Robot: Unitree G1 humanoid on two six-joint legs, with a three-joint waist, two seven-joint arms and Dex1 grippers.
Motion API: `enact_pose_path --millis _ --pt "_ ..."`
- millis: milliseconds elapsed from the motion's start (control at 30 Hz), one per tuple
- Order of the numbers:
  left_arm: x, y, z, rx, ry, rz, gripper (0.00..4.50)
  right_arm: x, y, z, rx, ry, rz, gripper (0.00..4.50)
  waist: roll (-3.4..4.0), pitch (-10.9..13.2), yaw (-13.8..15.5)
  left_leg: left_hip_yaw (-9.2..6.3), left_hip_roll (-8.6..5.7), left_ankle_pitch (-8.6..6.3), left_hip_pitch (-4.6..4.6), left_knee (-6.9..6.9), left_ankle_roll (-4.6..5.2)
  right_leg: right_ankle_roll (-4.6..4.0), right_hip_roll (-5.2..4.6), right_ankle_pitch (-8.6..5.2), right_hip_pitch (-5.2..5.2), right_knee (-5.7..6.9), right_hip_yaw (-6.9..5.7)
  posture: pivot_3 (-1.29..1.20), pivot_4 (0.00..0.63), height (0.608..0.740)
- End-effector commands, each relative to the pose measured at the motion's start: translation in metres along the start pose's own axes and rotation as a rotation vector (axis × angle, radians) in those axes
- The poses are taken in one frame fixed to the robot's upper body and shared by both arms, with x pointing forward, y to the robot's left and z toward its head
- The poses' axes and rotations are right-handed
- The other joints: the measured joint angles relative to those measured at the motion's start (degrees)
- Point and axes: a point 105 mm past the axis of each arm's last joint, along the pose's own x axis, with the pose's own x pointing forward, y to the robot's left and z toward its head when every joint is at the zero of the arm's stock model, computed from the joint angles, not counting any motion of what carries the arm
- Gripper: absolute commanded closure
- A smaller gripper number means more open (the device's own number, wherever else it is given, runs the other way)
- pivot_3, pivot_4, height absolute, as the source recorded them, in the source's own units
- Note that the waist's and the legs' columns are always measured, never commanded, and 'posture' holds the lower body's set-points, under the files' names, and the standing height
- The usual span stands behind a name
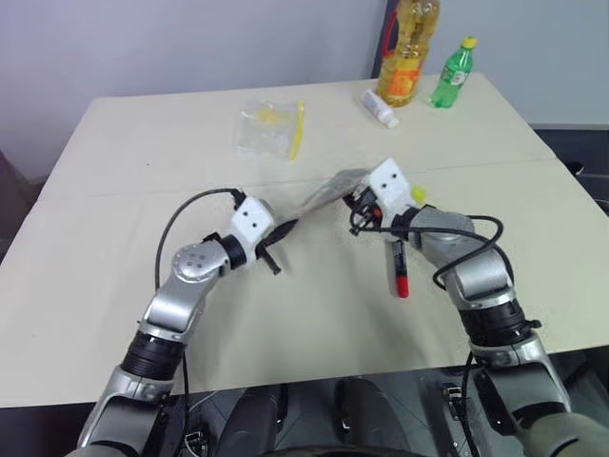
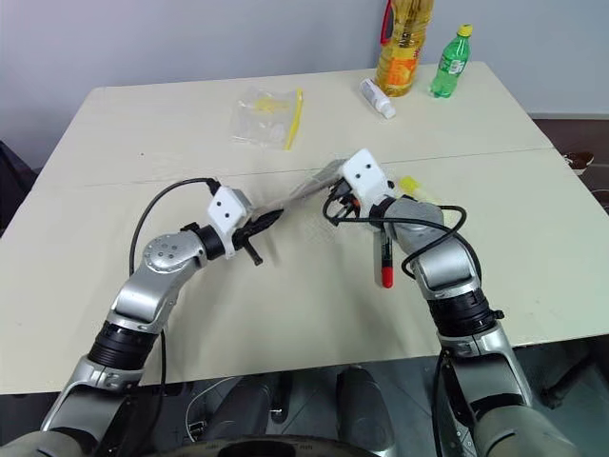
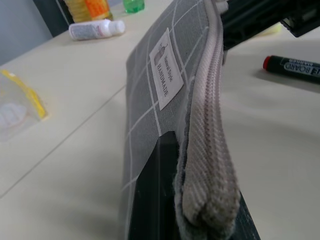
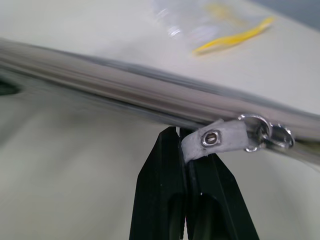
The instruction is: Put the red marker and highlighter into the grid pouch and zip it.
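Observation:
The grid pouch [image 1: 328, 195] hangs stretched above the table between both grippers, grey with white lines, a white label [image 3: 167, 75] and the zipper along its upper edge. My left gripper [image 1: 281, 236] is shut on the pouch's near end. At the pouch's far end, my right gripper [image 4: 185, 137] is shut on the grey zipper pull tab [image 4: 220, 138]. The red marker [image 1: 400, 268] lies on the table just under my right forearm. A bit of the yellow highlighter [image 1: 417, 193] peeks out beside the right wrist.
A clear plastic bag [image 1: 269, 129] with a yellow strip lies at the back middle of the table. At the back right stand an oil bottle [image 1: 407, 48] and a green bottle [image 1: 454, 71], with a small white bottle [image 1: 381, 108] lying beside them.

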Motion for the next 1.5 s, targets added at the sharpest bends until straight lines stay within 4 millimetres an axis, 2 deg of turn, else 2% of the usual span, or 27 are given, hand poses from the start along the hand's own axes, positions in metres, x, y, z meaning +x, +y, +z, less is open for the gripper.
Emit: enact_pose_path --millis 33,200,367,600,633,700,767,900,1000,1100,1200,1333,1433,1500 --pt "0.005 -0.008 0.010 0.038 -0.016 -0.007 4.50 -0.002 0.017 0.018 -0.071 -0.036 0.052 4.49 0.00 0.00 -0.01 0.00 0.00 0.00 0.00 0.00 0.00 0.00 0.00 0.00 0.00 0.00 0.00 0.00 0.150 0.740" --pt "0.017 -0.014 0.013 0.033 -0.011 0.027 4.50 -0.008 0.058 0.029 -0.138 -0.049 0.216 4.49 0.00 0.00 0.10 -0.01 0.00 0.00 -0.02 0.00 0.00 0.01 0.00 0.00 0.00 -0.03 -0.01 0.00 0.150 0.740" --pt "0.029 -0.019 0.015 0.023 -0.015 0.048 4.50 -0.014 0.081 0.029 -0.177 -0.042 0.316 4.49 -0.02 0.01 0.13 -0.04 -0.01 -0.01 -0.04 0.01 0.01 0.02 -0.01 -0.01 0.05 -0.17 -0.05 0.00 0.150 0.740" --pt "0.036 -0.016 0.014 0.012 -0.009 0.097 4.50 -0.018 0.078 0.025 -0.160 -0.016 0.308 4.49 -0.03 0.01 0.15 -0.05 0.00 -0.01 -0.04 0.01 0.01 0.03 -0.01 0.00 0.06 -0.18 -0.08 0.00 0.150 0.740" --pt "0.036 -0.015 0.013 0.011 -0.009 0.102 4.50 -0.020 0.077 0.025 -0.156 -0.012 0.312 3.93 -0.04 0.02 0.17 -0.05 0.00 -0.01 -0.04 0.01 0.01 0.03 -0.01 0.00 0.07 -0.18 -0.08 0.00 0.150 0.740" --pt "0.036 -0.010 0.012 0.012 -0.008 0.118 4.50 -0.024 0.074 0.023 -0.137 -0.006 0.317 3.13 -0.04 0.02 0.16 -0.05 0.00 -0.02 -0.05 0.01 0.01 0.03 -0.01 0.00 0.07 -0.20 -0.08 0.00 0.150 0.740" --pt "0.034 -0.006 0.011 0.014 -0.006 0.131 4.50 -0.030 0.067 0.024 -0.115 -0.008 0.305 2.04 -0.05 0.02 0.17 -0.06 -0.01 -0.02 -0.04 0.02 0.02 0.04 -0.01 -0.01 0.10 -0.21 -0.09 0.00 0.150 0.740" --pt "0.031 0.002 0.009 0.043 -0.007 0.140 4.50 -0.045 0.035 0.023 -0.041 -0.014 0.181 0.04 -0.06 0.03 0.24 -0.07 0.00 -0.02 -0.04 0.03 0.02 0.05 -0.01 -0.01 0.11 -0.23 -0.10 0.00 0.150 0.740" --pt "0.027 0.007 0.009 0.084 -0.020 0.127 4.50 -0.064 0.001 0.008 0.044 0.033 0.025 0.04 -0.06 0.03 0.56 -0.08 0.00 -0.03 -0.05 0.03 0.02 0.05 -0.01 -0.01 0.13 -0.27 -0.10 0.00 0.150 0.740" --pt "0.023 0.014 0.007 0.109 -0.030 0.116 4.50 -0.084 -0.017 -0.015 0.152 0.114 -0.082 0.04 -0.06 0.03 1.20 -0.07 0.00 -0.03 -0.06 0.02 0.03 0.04 -0.01 -0.01 0.13 -0.32 -0.10 0.00 0.150 0.740" --pt "0.022 0.017 0.003 0.136 -0.031 0.094 4.50 -0.101 -0.020 -0.039 0.241 0.196 -0.157 0.04 -0.06 0.03 1.43 -0.07 0.01 -0.04 -0.08 0.01 0.04 0.03 -0.02 -0.01 0.12 -0.33 -0.10 0.00 0.150 0.740" --pt "0.024 0.020 0.001 0.135 -0.041 0.084 4.50 -0.116 -0.011 -0.070 0.338 0.306 -0.226 0.04 -0.06 0.03 1.40 -0.07 0.00 -0.05 -0.13 0.04 0.05 0.02 -0.05 -0.02 0.12 -0.37 -0.10 0.00 0.150 0.740" --pt "0.027 0.021 0.000 0.134 -0.045 0.074 4.50 -0.122 0.001 -0.082 0.424 0.338 -0.231 0.87 -0.06 0.02 1.32 -0.07 0.01 -0.05 -0.15 0.06 0.06 0.02 -0.05 -0.02 0.12 -0.39 -0.11 0.00 0.150 0.740" --pt "0.028 0.022 -0.001 0.134 -0.047 0.072 4.50 -0.122 0.005 -0.084 0.441 0.339 -0.231 1.91 -0.06 0.02 1.31 -0.07 0.01 -0.05 -0.15 0.08 0.06 0.03 -0.04 -0.02 0.12 -0.39 -0.11 0.00 0.150 0.740"
